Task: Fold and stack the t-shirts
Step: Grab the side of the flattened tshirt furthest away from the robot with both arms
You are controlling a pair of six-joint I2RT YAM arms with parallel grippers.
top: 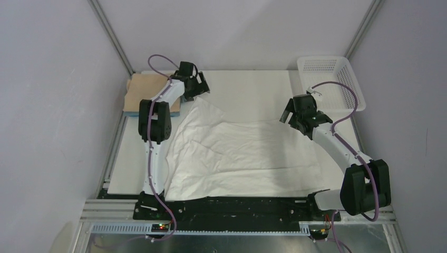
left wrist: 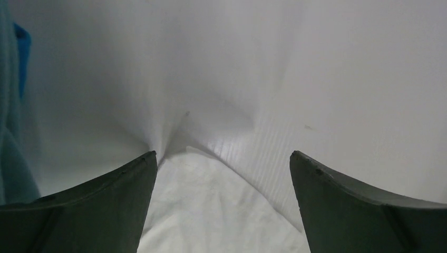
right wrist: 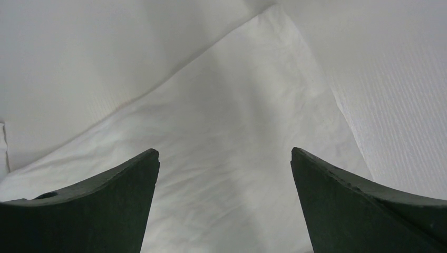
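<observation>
The white t-shirt (top: 237,153) is spread wrinkled over the middle of the table (top: 253,84), with its near hem at the table's near edge. The left gripper (top: 196,90) is held over the shirt's far left corner. In the left wrist view its fingers (left wrist: 105,205) are spread wide, with only a point of cloth (left wrist: 211,211) between them and nothing pinched. The right gripper (top: 293,117) is placed at the far right corner. It too is spread wide and empty, with a tapering corner of cloth (right wrist: 237,132) between its fingers.

Several risks can be judged from here. If the grippers are closed too high, only air or a single layer may be caught, and the fold may come out lopsided. If one corner is gripped and the other missed, the shirt is likely to be dragged askew. The wrinkles may be folded in and leave a lumpy stack. The left arm works close to the folded pile and could knock it.

Three shirts are counted: one white, one tan (top: 145,87) folded at the far left corner, and one light blue (top: 129,111) seen as an edge under the tan. One white basket (top: 352,79) is counted at the far right, and two arms.
</observation>
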